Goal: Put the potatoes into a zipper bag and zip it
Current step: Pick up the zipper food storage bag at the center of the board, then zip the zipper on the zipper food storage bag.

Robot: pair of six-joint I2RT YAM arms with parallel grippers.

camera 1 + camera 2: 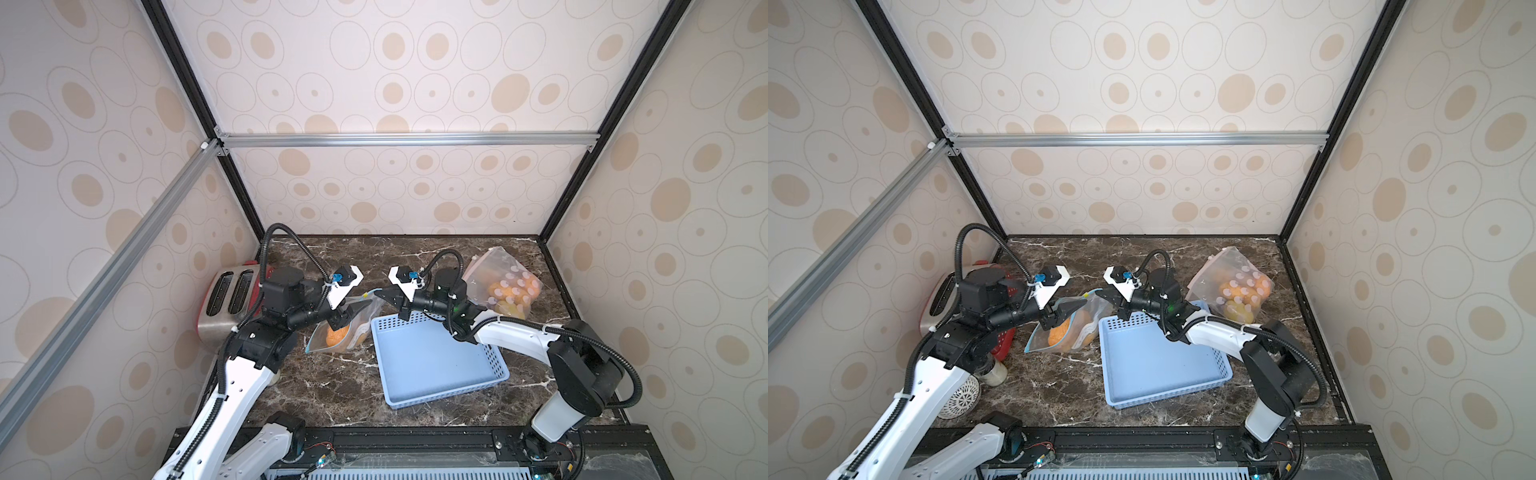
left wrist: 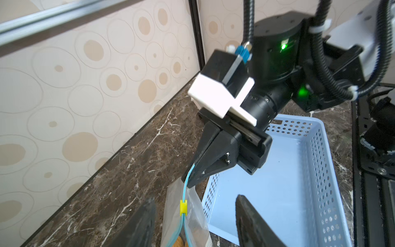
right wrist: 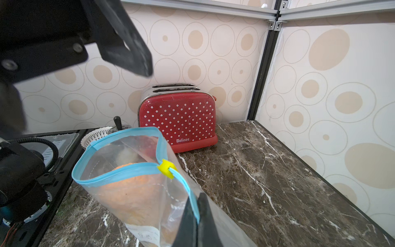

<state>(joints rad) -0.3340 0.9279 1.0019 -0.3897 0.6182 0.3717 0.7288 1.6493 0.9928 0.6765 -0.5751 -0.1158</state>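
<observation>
Red polka-dot toaster (image 3: 177, 119) standing on marble surface (image 1: 332, 395) by left wall. Blue perforated basket (image 1: 436, 365) lying mid-surface. White lattice bowl (image 1: 961, 397) sitting near toaster.

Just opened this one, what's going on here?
The right gripper has its jaws shut on the blue zip edge of a bag holding a potato. The left gripper has its jaws open on either side of that edge, near the yellow slider. The bag's mouth is mostly unzipped. A second bag of potatoes lies behind the blue basket.
</observation>
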